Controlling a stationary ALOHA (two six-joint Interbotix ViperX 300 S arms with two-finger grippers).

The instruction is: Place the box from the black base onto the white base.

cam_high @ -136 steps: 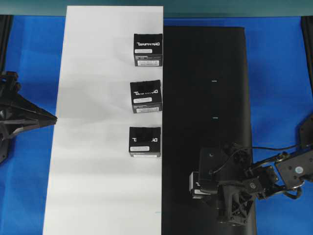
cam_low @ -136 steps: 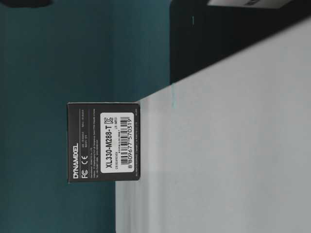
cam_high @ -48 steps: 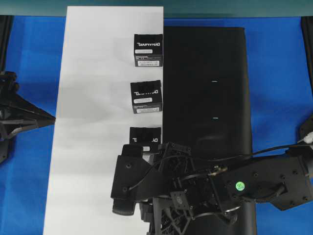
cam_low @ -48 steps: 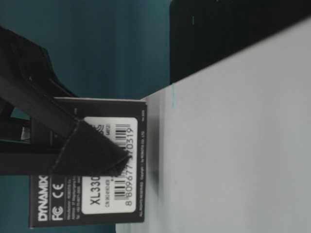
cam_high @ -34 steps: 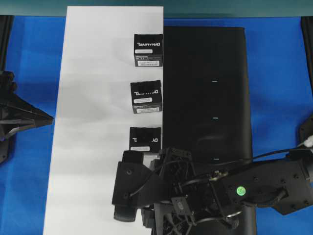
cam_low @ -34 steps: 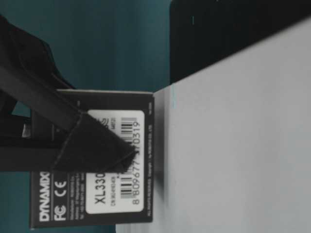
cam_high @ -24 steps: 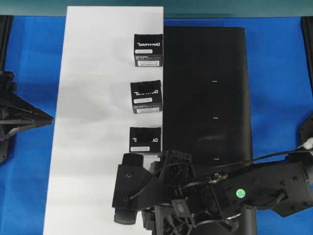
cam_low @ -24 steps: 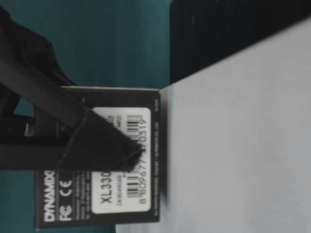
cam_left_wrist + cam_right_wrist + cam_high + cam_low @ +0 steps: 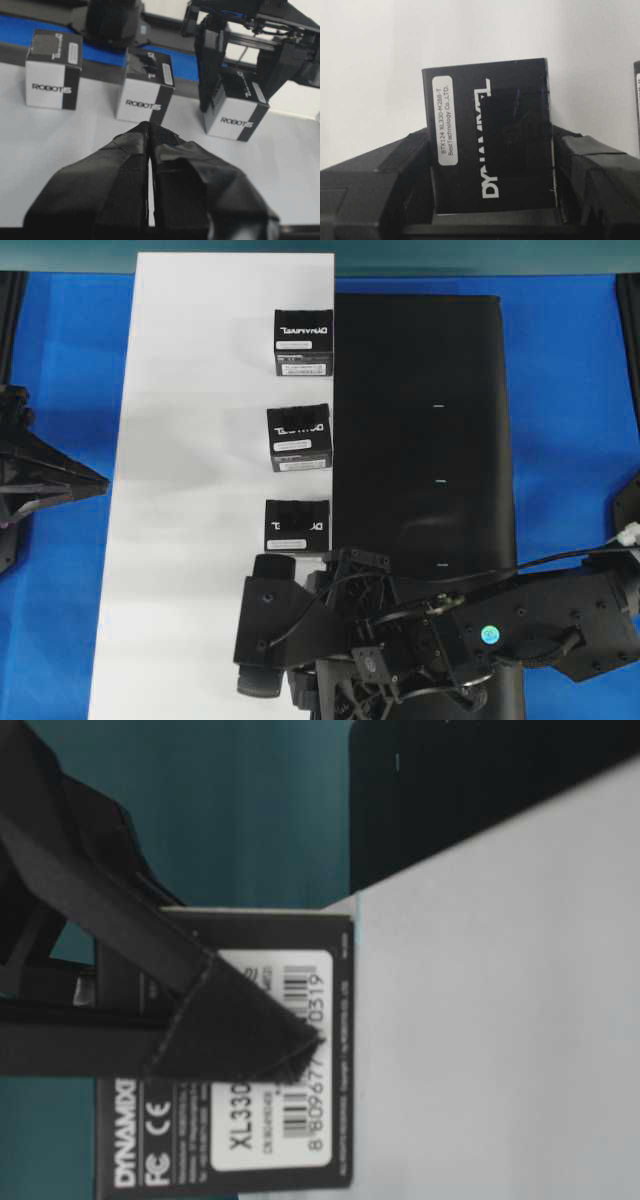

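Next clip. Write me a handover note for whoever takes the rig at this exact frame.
Left tool: shut, empty, beside the white base.
Right tool: shut on the box at the white base's near end, in line with three other boxes.
Black base: no box visible.
Done: box carried across, apparently resting on the sheet.
Left: open, withdraw.

Boxes lined up on the white base [image 9: 200, 390], right along its edge next to the black base [image 9: 420, 420].

Three boxes [image 9: 301, 437] sit in a column there; a fourth, the box [image 9: 490, 145], sits between the right gripper [image 9: 492, 200] fingers at the near end. The left gripper [image 9: 100, 482] sits off the white base's left side.
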